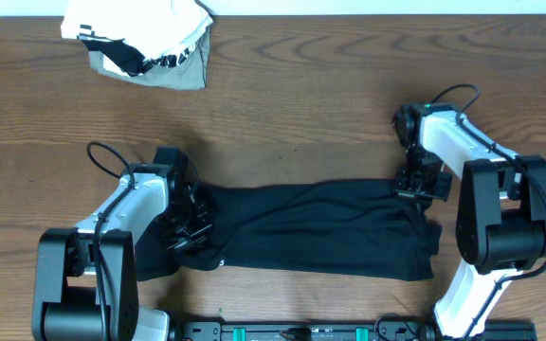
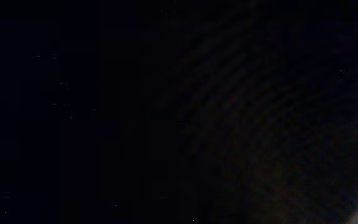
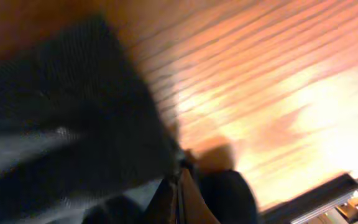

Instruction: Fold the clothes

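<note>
Black garment (image 1: 320,227) is lying as a long flat band across the near side of the table (image 1: 301,104), stretched between the two arms. White-and-grey bundle (image 1: 145,43) is sitting well apart at the far left corner, not part of this.

Left gripper (image 1: 186,225) is sitting on the garment's left end, jaws pressed together, looks like it is pinching cloth there. Its wrist view is giving only darkness, probably fabric against the lens, so the grip itself is not showing.

Right gripper (image 1: 415,182) is at the far right corner of the garment, jaws pressed together. The blurry right wrist view is showing black cloth running up to the closed fingertips, so likely pinching the edge.

Step in hand, as a judgement: both ends being gripped, with no lift showing. The next move is calling for raising both ends together and carrying one edge over the other, keeping the cloth taut so it isn't bunching or slipping out of either thin pinch.
</note>
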Robot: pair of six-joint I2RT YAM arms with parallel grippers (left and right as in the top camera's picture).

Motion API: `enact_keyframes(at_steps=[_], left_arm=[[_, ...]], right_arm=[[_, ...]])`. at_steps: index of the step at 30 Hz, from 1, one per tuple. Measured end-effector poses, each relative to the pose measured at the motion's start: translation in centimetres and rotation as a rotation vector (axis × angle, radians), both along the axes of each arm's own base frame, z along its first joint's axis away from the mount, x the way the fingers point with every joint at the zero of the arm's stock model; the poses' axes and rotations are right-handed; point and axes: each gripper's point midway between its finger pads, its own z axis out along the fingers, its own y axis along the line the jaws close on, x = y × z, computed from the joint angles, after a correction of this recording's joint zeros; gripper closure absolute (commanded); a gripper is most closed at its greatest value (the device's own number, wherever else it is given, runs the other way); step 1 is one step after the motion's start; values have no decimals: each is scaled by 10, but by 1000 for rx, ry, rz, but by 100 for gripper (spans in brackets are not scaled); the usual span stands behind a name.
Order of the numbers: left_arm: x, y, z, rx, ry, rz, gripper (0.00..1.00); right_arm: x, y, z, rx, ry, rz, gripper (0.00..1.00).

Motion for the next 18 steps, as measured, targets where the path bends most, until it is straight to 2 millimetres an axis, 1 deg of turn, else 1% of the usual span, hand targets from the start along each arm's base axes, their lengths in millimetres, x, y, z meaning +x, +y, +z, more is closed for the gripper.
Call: enact_keyframes(at_steps=[3,5,6,8,9,10,11,12,13,15,17,18], left_arm=[[5,2,6,11,-17,-2,94],[13,3,15,19,-48,-2,93],[19,3,22,21,-71,-2,91],[29,3,38,22,-121,-3,83],[34,3,48,20,-152,-3,72],[38,3,54,17,-174,-7,59],[40,3,62,16,-199,-8,48],[42,3,68,17,-221,-4,37],[43,3,73,16,-239,-3,32],[40,3,81,15,-258,-10,27],[38,3,85,13,-272,-23,21],[37,3,87,12,-280,-33,20]], right_arm=[[12,-1,13,-11,-25,0,99],[16,-2,23,-13,-40,1,99],[16,-2,29,-14,-48,-1,99],[16,-3,45,-17,-80,-3,94],[15,-3,54,-16,-98,-6,90],[14,-3,61,-16,-113,-10,82],[11,-3,71,-16,-130,-14,69],[8,-4,80,-15,-147,-16,49],[6,-4,88,-14,-162,-18,29],[1,-5,103,-14,-189,-17,1],[-6,-6,114,-15,-202,-21,1],[-10,-6,118,-16,-201,-25,1]])
